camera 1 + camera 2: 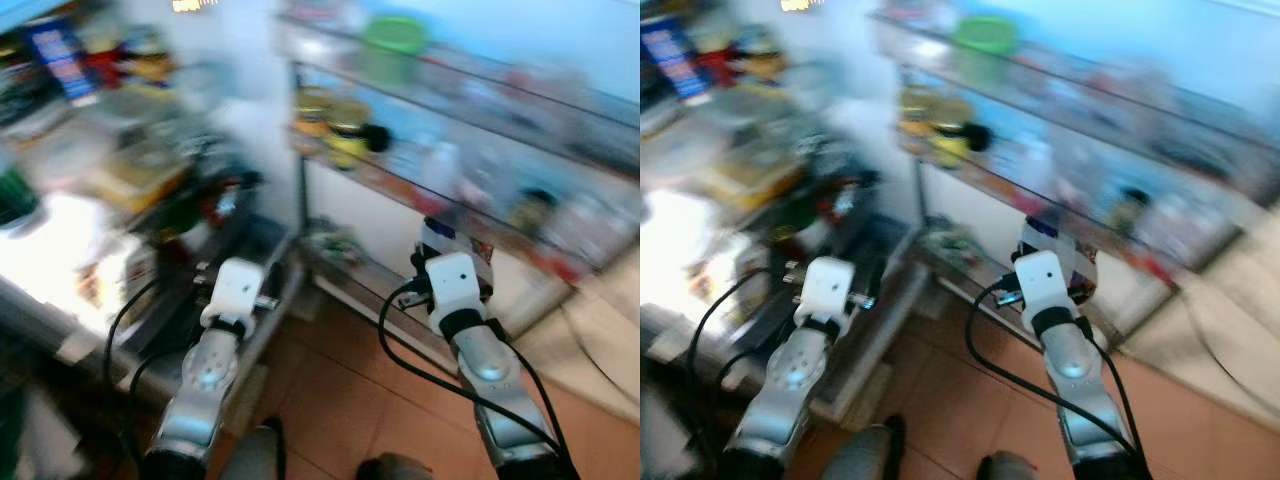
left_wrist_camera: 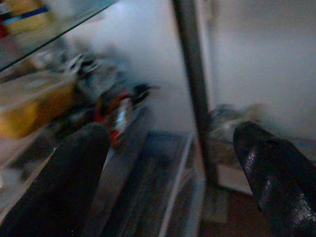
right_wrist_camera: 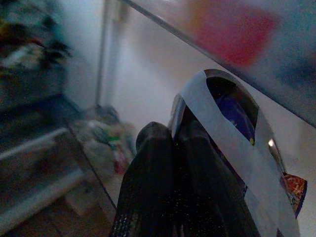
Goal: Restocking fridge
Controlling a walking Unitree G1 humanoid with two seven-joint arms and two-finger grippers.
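Observation:
The views are blurred by motion. My right gripper (image 3: 170,140) is shut on a glossy snack packet (image 3: 232,123) with a pale band and dark blue and red print. It is held up in front of the lower shelf of the fridge door (image 1: 470,170). The same packet (image 1: 452,238) pokes out past the white wrist in the eye views. My left gripper (image 2: 168,143) is open with nothing between its black fingers (image 2: 74,173). It points low into the open fridge (image 1: 130,180), near the bottom shelf.
Fridge shelves on the left hold blurred food packs and a yellow tub (image 2: 29,103). Door racks on the right carry jars (image 1: 335,115) and a green-lidded container (image 1: 392,35). A metal post (image 2: 192,84) divides fridge and door. Brown floor tiles (image 1: 330,400) lie below.

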